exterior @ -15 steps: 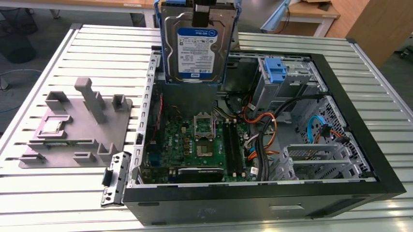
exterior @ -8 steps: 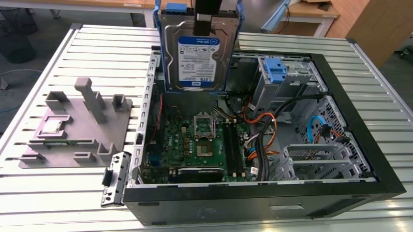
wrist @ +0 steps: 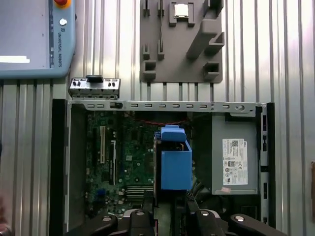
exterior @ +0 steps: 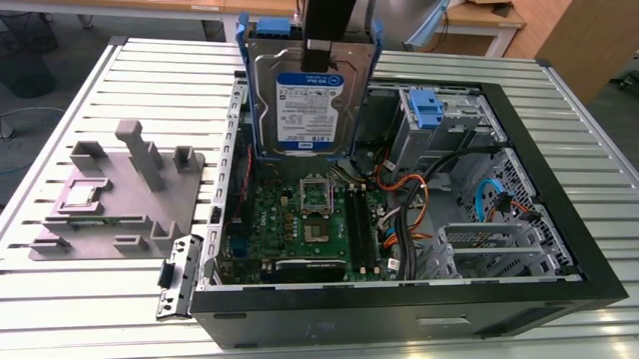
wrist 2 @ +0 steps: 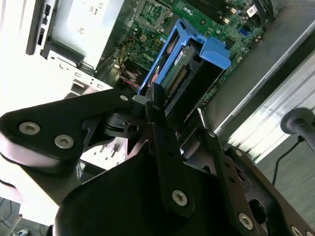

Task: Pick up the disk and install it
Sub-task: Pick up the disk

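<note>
Above the open case (exterior: pixel 399 303) | one disk (exterior: pixel 310 105) is hanging upright, long axis vertical | one gripper (exterior: pixel 317 61) is clamping its top end

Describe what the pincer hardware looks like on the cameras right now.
The pincer is matte black throughout. In the second wrist view, broad rounded link plates hinge to long, narrow, flat fingers, and silver round-headed bolts mark the pivots. In the exterior view, its body is a plain black squared column.
</note>
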`<action>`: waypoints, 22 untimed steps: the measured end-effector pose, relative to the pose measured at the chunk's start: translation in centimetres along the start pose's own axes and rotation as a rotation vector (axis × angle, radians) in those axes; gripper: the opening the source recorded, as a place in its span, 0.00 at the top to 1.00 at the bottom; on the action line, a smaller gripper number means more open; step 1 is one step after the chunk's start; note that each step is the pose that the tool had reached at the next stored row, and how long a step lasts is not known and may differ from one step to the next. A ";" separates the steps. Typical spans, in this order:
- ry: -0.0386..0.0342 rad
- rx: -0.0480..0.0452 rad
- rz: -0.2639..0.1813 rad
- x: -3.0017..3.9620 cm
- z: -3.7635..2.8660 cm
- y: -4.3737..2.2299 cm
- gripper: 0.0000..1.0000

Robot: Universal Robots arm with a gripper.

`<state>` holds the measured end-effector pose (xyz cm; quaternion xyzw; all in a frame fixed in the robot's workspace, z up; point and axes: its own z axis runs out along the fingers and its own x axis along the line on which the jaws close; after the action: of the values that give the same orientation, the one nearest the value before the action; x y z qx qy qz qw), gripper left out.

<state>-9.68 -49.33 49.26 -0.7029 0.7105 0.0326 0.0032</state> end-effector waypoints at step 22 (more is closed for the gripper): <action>0.0000 -0.0001 0.000 6.42 -0.13 -0.43 0.65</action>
<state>-9.32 -55.75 49.05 -0.7029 0.7105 0.0326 0.0031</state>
